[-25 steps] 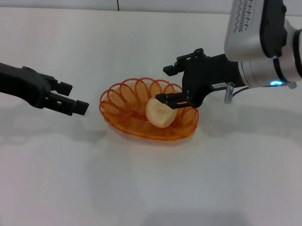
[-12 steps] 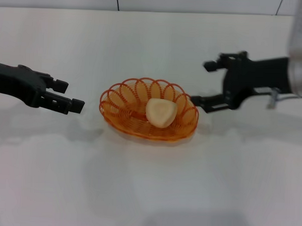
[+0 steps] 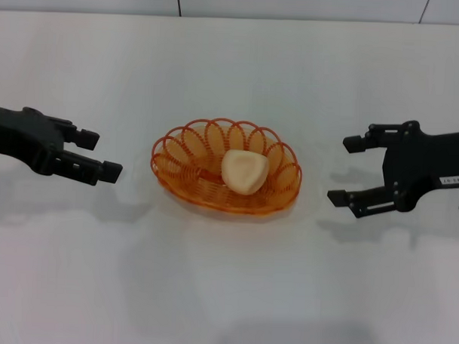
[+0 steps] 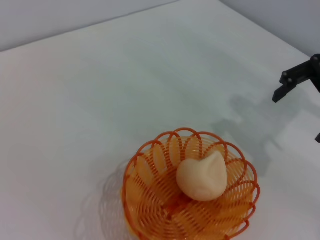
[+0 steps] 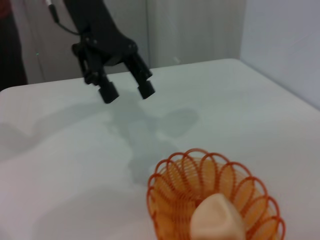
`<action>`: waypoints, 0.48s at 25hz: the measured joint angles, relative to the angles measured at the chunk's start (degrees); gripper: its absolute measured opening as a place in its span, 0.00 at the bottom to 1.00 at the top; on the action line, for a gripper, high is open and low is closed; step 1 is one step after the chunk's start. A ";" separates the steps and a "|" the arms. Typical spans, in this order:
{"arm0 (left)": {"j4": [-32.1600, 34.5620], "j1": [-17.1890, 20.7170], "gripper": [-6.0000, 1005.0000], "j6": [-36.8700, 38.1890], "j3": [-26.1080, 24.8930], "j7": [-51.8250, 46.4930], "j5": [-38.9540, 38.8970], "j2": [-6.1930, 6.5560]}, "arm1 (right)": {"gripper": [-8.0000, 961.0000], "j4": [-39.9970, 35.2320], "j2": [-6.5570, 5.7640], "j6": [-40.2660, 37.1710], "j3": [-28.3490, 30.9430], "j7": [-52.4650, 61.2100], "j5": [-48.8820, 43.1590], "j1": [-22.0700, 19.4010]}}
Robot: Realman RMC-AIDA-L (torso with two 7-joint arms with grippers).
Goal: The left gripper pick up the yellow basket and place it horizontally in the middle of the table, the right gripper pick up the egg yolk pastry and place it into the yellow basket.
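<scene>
The yellow basket (image 3: pixel 192 159) lies flat in the middle of the white table (image 3: pixel 225 293). The egg yolk pastry (image 3: pixel 244 172) rests inside it, right of centre. My left gripper (image 3: pixel 100 154) is open and empty, to the left of the basket. My right gripper (image 3: pixel 349 170) is open and empty, to the right of the basket and clear of it. The left wrist view shows the basket (image 4: pixel 150 200) with the pastry (image 4: pixel 201 175) and one finger of the right gripper at the edge. The right wrist view shows the basket (image 5: pixel 175 192), the pastry (image 5: pixel 218 222) and the left gripper (image 5: pixel 125 91) beyond.
The table's far edge meets a grey wall (image 3: pixel 235 2) at the back.
My right gripper has pulled away from the basket to the right, leaving the pastry inside. My left gripper has drawn back slightly to the left.
</scene>
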 joint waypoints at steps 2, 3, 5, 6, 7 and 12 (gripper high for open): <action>0.00 0.19 0.87 0.11 0.00 0.41 -0.01 0.07 | 0.90 0.11 -0.01 -0.48 0.05 -0.10 -0.30 -0.02; 0.00 0.25 0.87 0.13 0.00 0.53 -0.01 0.07 | 0.90 0.12 -0.01 -0.57 0.07 -0.12 -0.42 -0.02; 0.00 0.34 0.87 0.14 0.00 0.82 -0.02 0.08 | 0.90 0.12 -0.02 -0.66 0.08 -0.13 -0.45 -0.01; 0.00 0.36 0.87 0.15 0.00 0.88 -0.03 0.09 | 0.90 0.12 -0.02 -0.78 0.09 -0.13 -0.46 0.07; 0.00 0.36 0.87 0.18 0.00 0.91 -0.04 0.09 | 0.90 0.05 -0.02 -0.96 0.10 -0.14 -0.47 0.23; 0.00 0.23 0.87 0.71 0.00 1.50 -0.13 0.07 | 0.90 -0.39 -0.02 -1.77 0.13 -0.14 -0.50 0.43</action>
